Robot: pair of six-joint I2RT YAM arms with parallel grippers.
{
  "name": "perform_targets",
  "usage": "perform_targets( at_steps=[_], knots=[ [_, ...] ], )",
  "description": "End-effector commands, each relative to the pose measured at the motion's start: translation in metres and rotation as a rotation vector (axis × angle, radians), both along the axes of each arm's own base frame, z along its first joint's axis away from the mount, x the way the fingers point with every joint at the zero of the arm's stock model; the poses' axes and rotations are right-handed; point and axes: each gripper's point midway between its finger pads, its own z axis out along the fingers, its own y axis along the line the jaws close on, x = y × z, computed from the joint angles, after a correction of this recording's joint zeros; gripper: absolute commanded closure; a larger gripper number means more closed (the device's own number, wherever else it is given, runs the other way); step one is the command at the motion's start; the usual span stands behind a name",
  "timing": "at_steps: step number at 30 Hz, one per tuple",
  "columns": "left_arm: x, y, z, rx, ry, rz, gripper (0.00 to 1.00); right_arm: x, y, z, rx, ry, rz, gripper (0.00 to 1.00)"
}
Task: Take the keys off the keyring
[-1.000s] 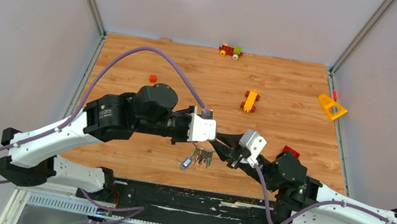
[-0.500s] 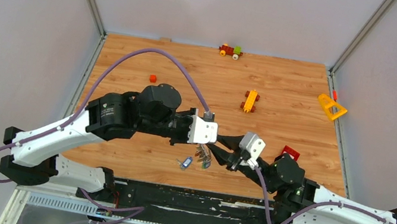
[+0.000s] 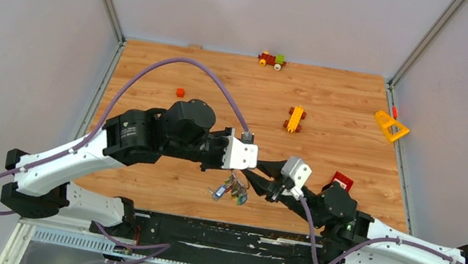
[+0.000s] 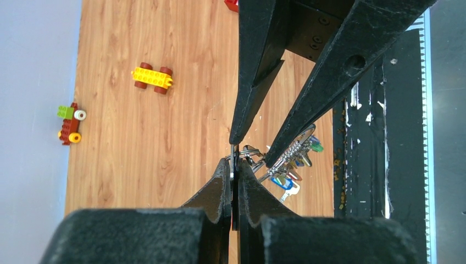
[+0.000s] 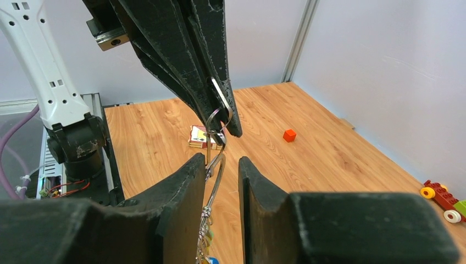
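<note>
The right wrist view best shows the keyring (image 5: 218, 171) as a wire loop hanging between the spread fingers of the right claw (image 5: 221, 162), which grips nothing. The left claw (image 5: 222, 118) is pinched shut on its top ring. The left wrist view adds the keys (image 4: 291, 164), bunched below. From above, toy bricks (image 3: 296, 118) dot the wooden worktop (image 3: 336, 98), with pale walls (image 3: 19, 34) around it.

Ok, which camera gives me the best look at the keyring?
Right wrist: the keyring hangs from the left gripper, its loop clear inside the open right gripper. Left wrist sees it nearly edge-on; top external shows mostly the keys.
</note>
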Motion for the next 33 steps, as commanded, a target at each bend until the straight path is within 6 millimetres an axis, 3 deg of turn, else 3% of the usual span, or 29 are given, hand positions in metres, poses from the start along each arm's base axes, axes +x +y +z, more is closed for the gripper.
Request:
perform_targets(
  at_steps=[1, 16, 33],
  knots=[
    [0.004, -0.008, 0.032, -0.101, -0.041, 0.005, 1.00, -0.001, 0.001, 0.007, 0.038, 0.012, 0.006, 0.70],
    [0.007, -0.007, 0.030, -0.092, -0.049, 0.026, 1.00, -0.010, 0.010, 0.004, 0.022, 0.011, 0.067, 0.66],
    [0.009, -0.006, 0.029, -0.088, -0.052, 0.037, 1.00, 0.002, 0.008, -0.003, 0.023, 0.040, -0.003, 0.65]
  ],
)
